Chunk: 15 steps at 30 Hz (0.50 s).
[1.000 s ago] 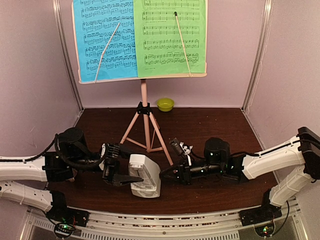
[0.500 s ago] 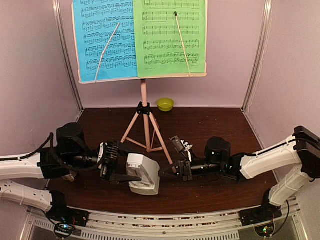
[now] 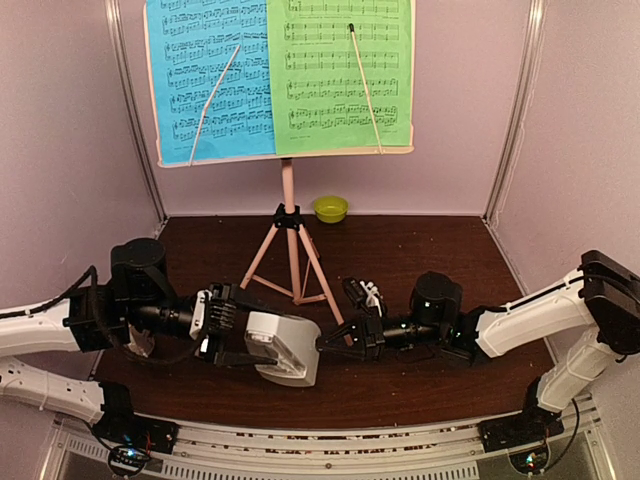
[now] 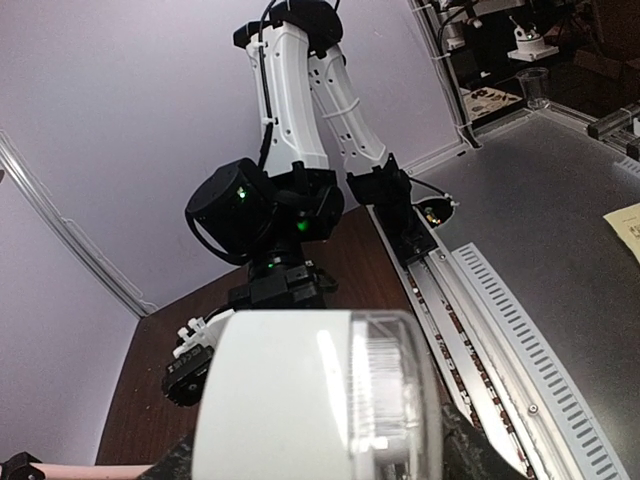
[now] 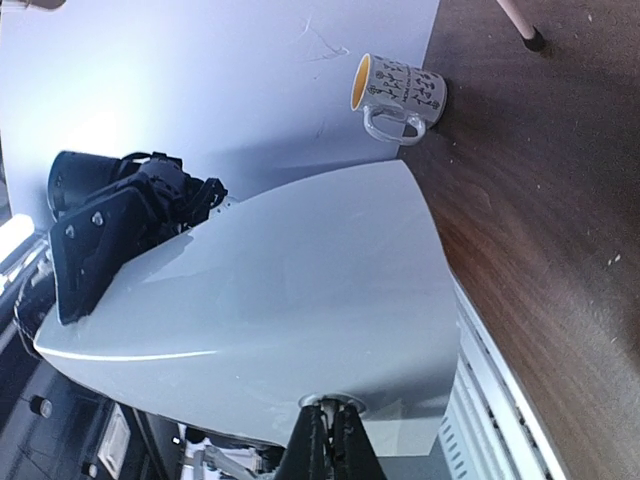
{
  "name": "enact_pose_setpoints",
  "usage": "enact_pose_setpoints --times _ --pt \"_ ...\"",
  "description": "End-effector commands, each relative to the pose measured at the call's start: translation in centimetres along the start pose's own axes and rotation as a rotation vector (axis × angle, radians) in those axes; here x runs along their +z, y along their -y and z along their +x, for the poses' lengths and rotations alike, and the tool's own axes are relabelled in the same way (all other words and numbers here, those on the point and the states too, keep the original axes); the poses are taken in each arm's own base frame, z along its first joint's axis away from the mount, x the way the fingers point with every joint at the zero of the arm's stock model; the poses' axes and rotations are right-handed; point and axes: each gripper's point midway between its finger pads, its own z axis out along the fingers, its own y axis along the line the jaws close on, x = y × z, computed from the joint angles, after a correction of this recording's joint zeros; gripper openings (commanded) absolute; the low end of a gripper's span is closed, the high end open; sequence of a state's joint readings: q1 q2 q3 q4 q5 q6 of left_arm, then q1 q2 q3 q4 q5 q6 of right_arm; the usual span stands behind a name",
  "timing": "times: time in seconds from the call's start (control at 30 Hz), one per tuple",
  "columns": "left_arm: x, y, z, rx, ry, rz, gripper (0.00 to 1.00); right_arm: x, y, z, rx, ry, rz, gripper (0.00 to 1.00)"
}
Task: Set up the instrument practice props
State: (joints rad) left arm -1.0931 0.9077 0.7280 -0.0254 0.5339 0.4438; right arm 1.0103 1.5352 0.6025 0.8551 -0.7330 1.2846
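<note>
In front of the stand point(image 3: 288, 190), just below its tripod legs, the overhead view alone gives the whole layout: blue sheet point(image 3: 210, 80) and green sheet point(image 3: 340, 75) side by side on the stand's desk, and a bowl point(image 3: 331, 208) behind the legs to the right. The right wrist view catches the mug point(image 5: 400, 90), upright on the table point(image 3: 420, 250) against the wall. The left wrist view shows the clear window on the metronome point(image 3: 285, 348). The left arm reaches in low from left of the stand, forearm level. The left gripper point(image 3: 250, 338) is clamped across the metronome, its jaws partly spread around the body. The metronome is white and wedge-shaped, tipped on a slant rather than upright. From right of the stand the right arm stretches in low and level. The right gripper point(image 3: 325, 343) is pinched fully closed, tips against a small round fitting on the metronome's face; whether they nip anything I cannot tell.
</note>
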Motion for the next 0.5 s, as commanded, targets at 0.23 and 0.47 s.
enact_pose_setpoints --times 0.23,0.47 --pt "0.1 -1.8 -4.5 0.052 0.147 -0.058 0.22 -1.2 3.2 -0.3 0.388 0.072 0.04 0.0" --pt "1.3 -3.5 -2.1 -0.093 0.186 -0.133 0.21 -1.2 5.9 -0.2 0.094 0.028 0.25 0.12"
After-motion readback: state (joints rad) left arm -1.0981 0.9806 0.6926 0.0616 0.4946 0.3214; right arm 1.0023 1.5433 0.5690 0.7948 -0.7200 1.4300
